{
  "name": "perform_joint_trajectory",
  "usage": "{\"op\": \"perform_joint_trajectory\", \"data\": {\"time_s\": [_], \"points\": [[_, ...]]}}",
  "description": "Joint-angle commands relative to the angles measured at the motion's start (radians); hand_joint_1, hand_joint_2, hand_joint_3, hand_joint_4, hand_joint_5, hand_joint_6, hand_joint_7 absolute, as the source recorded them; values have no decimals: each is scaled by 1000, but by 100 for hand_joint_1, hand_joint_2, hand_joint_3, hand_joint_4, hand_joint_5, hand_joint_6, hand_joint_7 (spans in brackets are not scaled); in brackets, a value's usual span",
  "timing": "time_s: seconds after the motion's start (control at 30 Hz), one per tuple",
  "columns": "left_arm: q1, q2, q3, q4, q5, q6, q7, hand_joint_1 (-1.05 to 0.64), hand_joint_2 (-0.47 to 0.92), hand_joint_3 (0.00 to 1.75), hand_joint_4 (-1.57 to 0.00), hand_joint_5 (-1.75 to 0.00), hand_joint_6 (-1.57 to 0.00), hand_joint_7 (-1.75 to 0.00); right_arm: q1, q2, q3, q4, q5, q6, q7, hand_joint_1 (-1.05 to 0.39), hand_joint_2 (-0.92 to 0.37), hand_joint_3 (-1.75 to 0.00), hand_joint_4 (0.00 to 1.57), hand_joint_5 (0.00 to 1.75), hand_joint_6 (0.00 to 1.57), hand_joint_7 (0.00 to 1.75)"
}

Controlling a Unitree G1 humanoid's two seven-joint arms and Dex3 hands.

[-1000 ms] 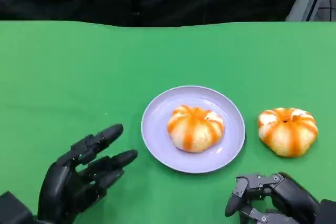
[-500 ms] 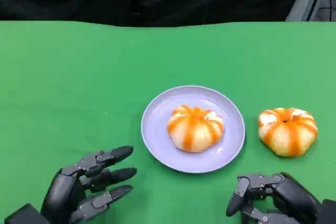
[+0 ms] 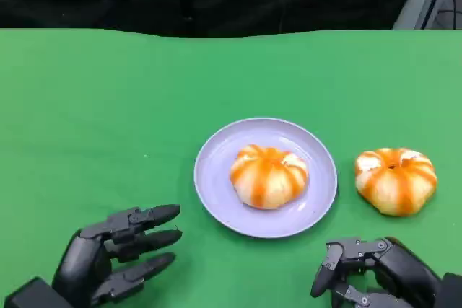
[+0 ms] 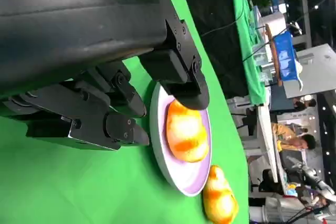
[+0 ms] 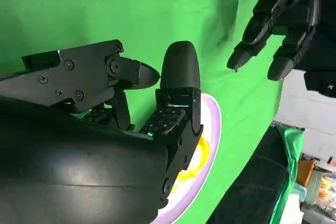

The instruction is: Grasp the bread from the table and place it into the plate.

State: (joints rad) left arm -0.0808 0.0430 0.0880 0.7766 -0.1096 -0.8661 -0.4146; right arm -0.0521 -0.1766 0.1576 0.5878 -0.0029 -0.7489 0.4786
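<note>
Bread [image 3: 395, 180] sits on the green table [image 3: 108, 106] just right of the plate [image 3: 216, 171], which already holds another bun [image 3: 268, 176]. My right hand [image 3: 375, 275] is nearest, empty, fingers loosely curled; I'd spread them, then cup from above. My left hand [image 3: 108, 257] hovers empty, fingers apart.

No text, label, brand, number or sign can be read anywhere.
</note>
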Motion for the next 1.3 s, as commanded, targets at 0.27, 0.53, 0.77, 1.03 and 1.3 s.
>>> {"op": "perform_joint_trajectory", "data": {"time_s": [0.27,0.53,0.77,1.03,1.3], "points": [[-4,9,5,-7,-70,7,-32,0,76,82,-83,-131,-93,-109,-7,-13,-13,0,13,-2,3,-2,-92,-48,72,154,81,108],[11,4,-10,-19,-74,0,-57,-5,83,74,-84,-155,-87,-130,-7,-13,-13,2,13,-1,4,-2,-91,-49,72,154,80,109],[17,4,-19,-20,-65,-8,-62,-5,86,68,-82,-161,-86,-131,-8,-10,-13,11,12,-15,2,-2,-91,-49,72,155,80,108],[28,-3,-27,-34,-66,-8,-67,-3,75,86,-80,-162,-85,-131,-2,-6,-14,8,23,-13,5,-1,-91,-48,72,154,82,106],[54,-10,-53,-72,-55,14,-59,-1,69,96,-80,-161,-84,-135,0,-6,-15,1,26,-16,1,-1,-92,-48,72,153,81,107]]}}
